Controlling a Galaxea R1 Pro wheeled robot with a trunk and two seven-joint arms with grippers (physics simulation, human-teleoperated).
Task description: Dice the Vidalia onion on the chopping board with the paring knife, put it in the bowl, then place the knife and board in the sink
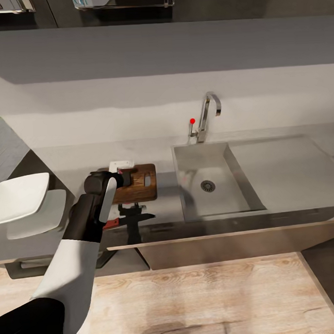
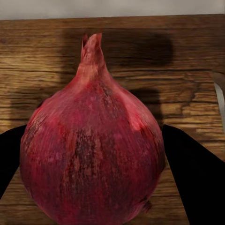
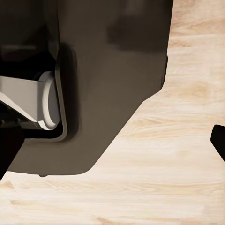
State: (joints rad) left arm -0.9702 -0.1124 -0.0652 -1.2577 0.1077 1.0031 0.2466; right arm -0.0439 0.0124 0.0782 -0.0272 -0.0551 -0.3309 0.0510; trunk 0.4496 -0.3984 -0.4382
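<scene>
Grey countertop (image 1: 164, 206) runs under a pale wall, with the sink (image 1: 214, 184) sunk into it and the tap (image 1: 206, 116) behind the basin. Just left of the sink lies the board (image 1: 141, 180), its handle slot toward the sink. Further left of the sink, past the board, the bowl (image 1: 20, 195) stands over the counter's end.

In the left wrist view the onion (image 2: 91, 154) is whole, red-skinned and papery, tip pointing away from the camera, sitting over the board (image 2: 42, 56). The left gripper (image 2: 91, 164) has a dark finger (image 2: 197, 178) on each flank of the bulb, closed to about the bulb's width; it seems to hold the onion, though real contact is hard to confirm. In the head view the arm covers the onion.

I judge the onion firm, fairly light and round, so it may roll once freed; its dry skin could slip or flake. A hold across the widest part suits it, not the thin tip.

The knife (image 1: 128, 219) lies at the counter's front edge, nearer than the board; its red handle is partly under the forearm. A pale strip at the left wrist view's edge cannot be identified.

Of the right gripper (image 3: 112, 145), the right wrist view gives only dark finger edges at its sides, wide apart with nothing between, above wooden floor (image 3: 178, 154) and a dark body close by that I cannot name.
</scene>
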